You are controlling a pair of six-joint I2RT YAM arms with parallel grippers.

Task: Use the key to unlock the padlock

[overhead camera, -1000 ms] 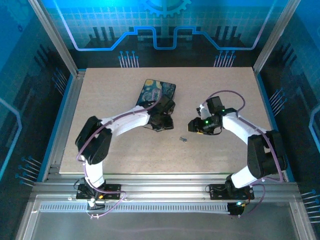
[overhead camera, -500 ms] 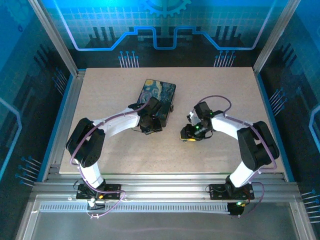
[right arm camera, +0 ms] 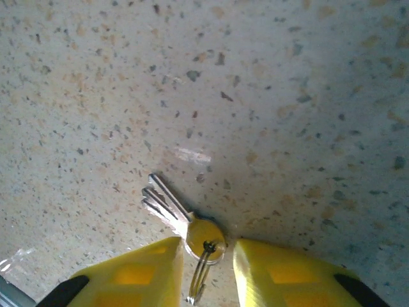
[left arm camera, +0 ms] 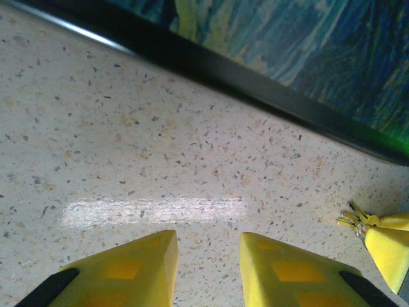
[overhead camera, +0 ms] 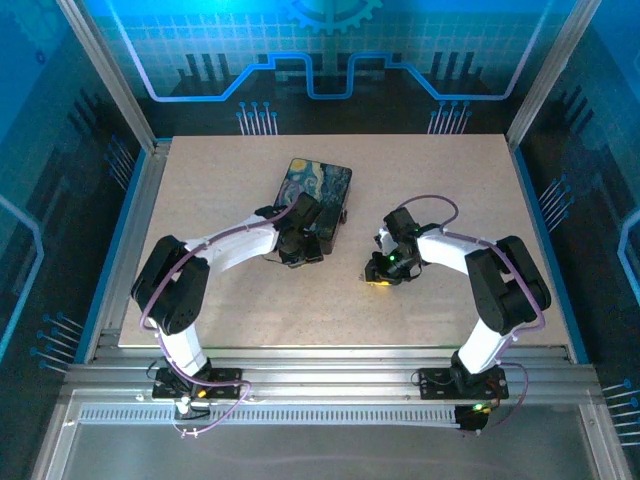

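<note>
Right wrist view: key (right arm camera: 180, 219) flat on speckled table (right arm camera: 287, 96), its head and ring (right arm camera: 198, 276) between right gripper (right arm camera: 206, 252) tips, jaws narrowly apart, nothing pinched. Key looks thin, light, stiff, probably slippery lying flat; best pinch is across head. Left gripper (left arm camera: 208, 256): small gap, empty.

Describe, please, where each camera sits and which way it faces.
Top external: above and behind the bases, looking down on the table, the painted case, the left arm and the right arm.
Left wrist: low over the table, facing the case's edge; left fingers at the bottom.
Right wrist: looking down at the key between the right fingers.
Shared: the left wrist view also catches the key at its right edge.
</note>
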